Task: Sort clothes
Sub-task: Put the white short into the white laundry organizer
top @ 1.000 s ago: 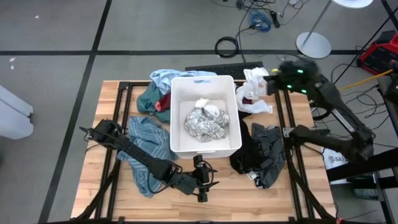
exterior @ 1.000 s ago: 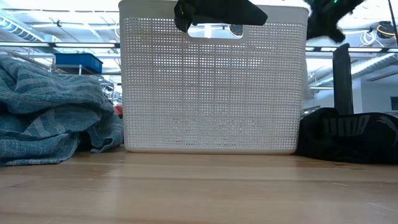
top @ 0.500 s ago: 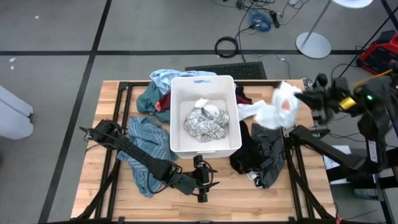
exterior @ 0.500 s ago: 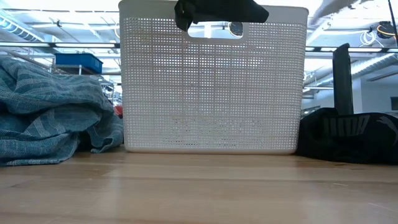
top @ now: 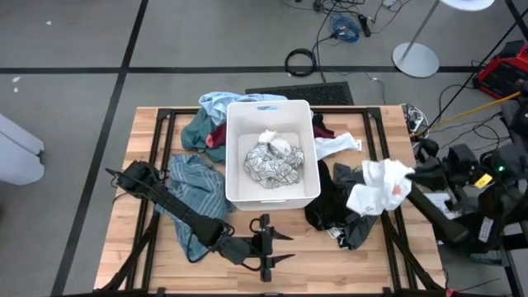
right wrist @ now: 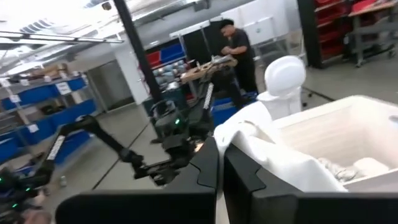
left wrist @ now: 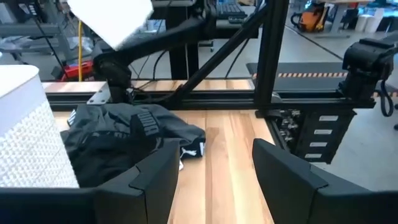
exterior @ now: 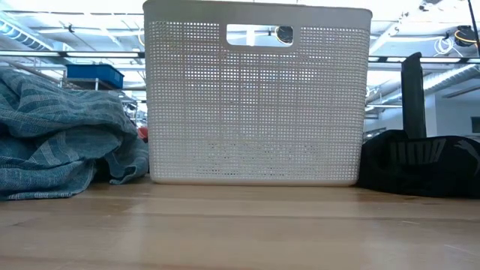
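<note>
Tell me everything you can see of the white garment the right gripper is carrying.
The white garment is soft, crumpled cloth with a reddish patch on one side. It hangs bunched from the right gripper, whose fingers are shut on it, lifted over the dark clothes right of the white bin. Whether its lower edge brushes those clothes is unclear.
</note>
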